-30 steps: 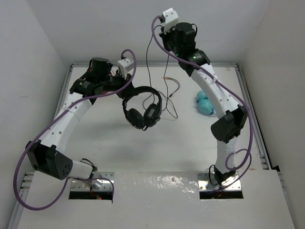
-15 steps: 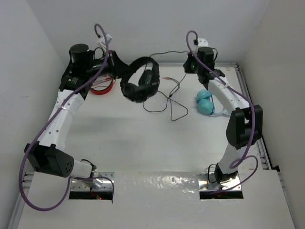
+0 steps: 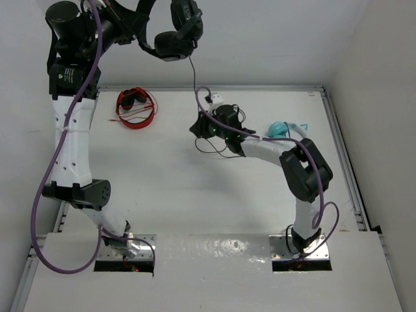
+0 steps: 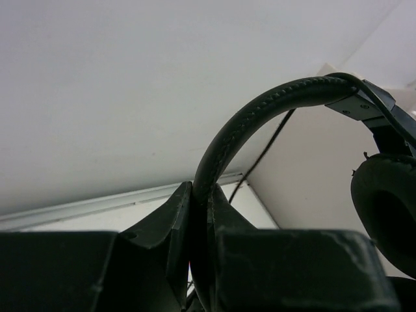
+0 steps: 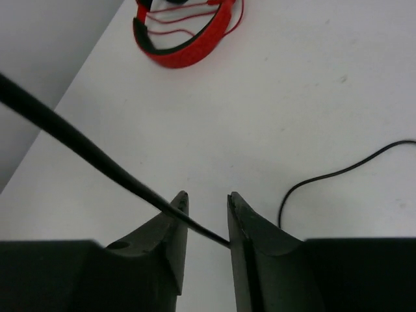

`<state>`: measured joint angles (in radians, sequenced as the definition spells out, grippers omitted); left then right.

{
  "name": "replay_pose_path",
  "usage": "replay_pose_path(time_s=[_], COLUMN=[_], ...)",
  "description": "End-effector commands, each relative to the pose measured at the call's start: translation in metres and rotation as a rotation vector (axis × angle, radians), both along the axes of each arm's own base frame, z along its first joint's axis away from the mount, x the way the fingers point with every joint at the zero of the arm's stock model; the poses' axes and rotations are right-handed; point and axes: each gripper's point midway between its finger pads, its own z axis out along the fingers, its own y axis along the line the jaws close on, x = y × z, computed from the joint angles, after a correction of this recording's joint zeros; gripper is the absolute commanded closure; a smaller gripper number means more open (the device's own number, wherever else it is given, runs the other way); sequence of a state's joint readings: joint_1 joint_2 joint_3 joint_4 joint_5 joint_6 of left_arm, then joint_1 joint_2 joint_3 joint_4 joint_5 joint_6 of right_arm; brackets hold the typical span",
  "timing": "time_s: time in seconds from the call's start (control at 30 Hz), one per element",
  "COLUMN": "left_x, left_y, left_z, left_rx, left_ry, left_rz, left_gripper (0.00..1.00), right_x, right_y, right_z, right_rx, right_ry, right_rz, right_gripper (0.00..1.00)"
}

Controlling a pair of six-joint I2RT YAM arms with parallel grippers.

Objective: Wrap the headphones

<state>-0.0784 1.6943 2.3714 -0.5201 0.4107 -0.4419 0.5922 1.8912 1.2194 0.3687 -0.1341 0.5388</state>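
Observation:
The black headphones (image 3: 177, 31) hang high in the air at the back left. My left gripper (image 3: 140, 18) is shut on their headband (image 4: 260, 110), which is pinched between the fingers (image 4: 175, 214); one padded ear cup (image 4: 387, 208) shows at the right edge. Their thin cable (image 3: 193, 75) drops to my right gripper (image 3: 200, 127), which sits low over the middle of the table. In the right wrist view the cable (image 5: 78, 140) crosses the gap of the right gripper (image 5: 205, 201), whose jaws stand slightly apart. The cable's slack (image 3: 218, 148) lies looped on the table.
Red headphones (image 3: 135, 107) lie at the back left of the table and show again as red headphones (image 5: 185, 39) ahead of the right gripper. Light blue headphones (image 3: 283, 129) lie behind the right forearm. White walls close in the back and both sides.
The left arm has swung the headphones up and back to the far left, well above the table. The right arm has come down from high at the back to the table's middle.

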Motion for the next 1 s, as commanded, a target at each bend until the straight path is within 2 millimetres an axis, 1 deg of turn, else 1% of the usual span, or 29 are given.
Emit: replay_pose_path(time_s=[0.0,0.03,0.07,0.1,0.17,0.2,0.23,0.27,0.3,0.37,0.4,0.47,0.5,0.53,0.57,0.63,0.7,0.8,0.83,0.9,0.93,0.97], left_x=[0.001,0.003,0.001,0.001,-0.001,-0.003,-0.004,-0.005,-0.005,-0.004,-0.003,-0.001,0.002,0.003,0.003,0.003,0.004,0.005,0.005,0.007,0.007,0.007], left_y=[0.024,0.024,0.024,0.024,0.026,0.026,0.025,0.024,0.025,0.024,0.025,0.027,0.031,0.033,0.035,0.037,0.049,0.048,0.048,0.050,0.052,0.053], left_z=[-0.019,-0.027,-0.027,-0.027,-0.023,-0.018,-0.015,-0.011,-0.011,-0.010,-0.010,-0.011,-0.010,-0.011,-0.012,-0.011,-0.009,-0.009,-0.008,-0.009,-0.010,-0.010], left_rx=[-0.014,-0.011,-0.011,-0.009,-0.008,-0.010,-0.010,-0.014,-0.021,-0.030,-0.042,-0.052,-0.063,-0.071,-0.079,-0.077,-0.071,-0.073,-0.074,-0.068,-0.060,-0.058], left_ry=[0.094,0.115,0.117,0.118,0.103,0.089,0.077,0.068,0.070,0.067,0.072,0.077,0.081,0.084,0.089,0.082,0.072,0.069,0.068,0.067,0.065,0.067], left_rz=[0.142,0.146,0.146,0.146,0.146,0.144,0.134,0.127,0.123,0.110,0.111,0.110,0.117,0.118,0.113,0.109,0.134,0.128,0.127,0.136,0.143,0.151], left_gripper=[1.00,1.00,1.00,1.00,1.00,1.00,1.00,1.00,1.00,1.00,1.00,1.00,1.00,1.00,1.00,1.00,1.00,1.00,1.00,1.00,1.00,1.00], right_x=[-0.008,-0.010,-0.011,-0.010,-0.009,0.000,-0.001,0.006,0.006,0.010,0.009,0.000,-0.005,-0.011,-0.015,-0.020,-0.024,-0.025,-0.026,-0.028,-0.031,-0.034], right_y=[0.030,0.034,0.033,0.031,0.021,0.011,0.002,-0.007,-0.017,-0.025,-0.028,-0.032,-0.035,-0.041,-0.045,-0.057,-0.061,-0.061,-0.059,-0.055,-0.050,-0.047], right_z=[-0.004,-0.009,-0.026,-0.033,-0.052,-0.057,-0.069,-0.071,-0.079,-0.086,-0.090,-0.104,-0.112,-0.121,-0.127,-0.138,-0.143,-0.146,-0.145,-0.143,-0.139,-0.135], right_rx=[0.050,0.022,-0.019,-0.042,-0.129,-0.207,-0.283,-0.346,-0.432,-0.509,-0.548,-0.580,-0.591,-0.607,-0.608,-0.640,-0.654,-0.649,-0.643,-0.625,-0.602,-0.586], right_ry=[-0.029,-0.037,-0.016,-0.012,-0.005,-0.041,-0.032,-0.053,-0.062,-0.065,-0.074,-0.036,-0.011,0.015,0.040,0.065,0.076,0.087,0.088,0.088,0.088,0.085], right_rz=[0.052,0.059,0.046,0.037,0.019,-0.011,-0.020,-0.056,-0.048,-0.048,-0.028,0.002,0.010,0.006,-0.013,-0.041,-0.046,-0.046,-0.037,-0.013,0.010,0.024], right_gripper=[0.67,0.58,0.50,0.39,0.30,0.21,0.19,0.18,0.16,0.16,0.18,0.23,0.28,0.30,0.32,0.37,0.39,0.56,0.68,0.81,0.93,0.97])
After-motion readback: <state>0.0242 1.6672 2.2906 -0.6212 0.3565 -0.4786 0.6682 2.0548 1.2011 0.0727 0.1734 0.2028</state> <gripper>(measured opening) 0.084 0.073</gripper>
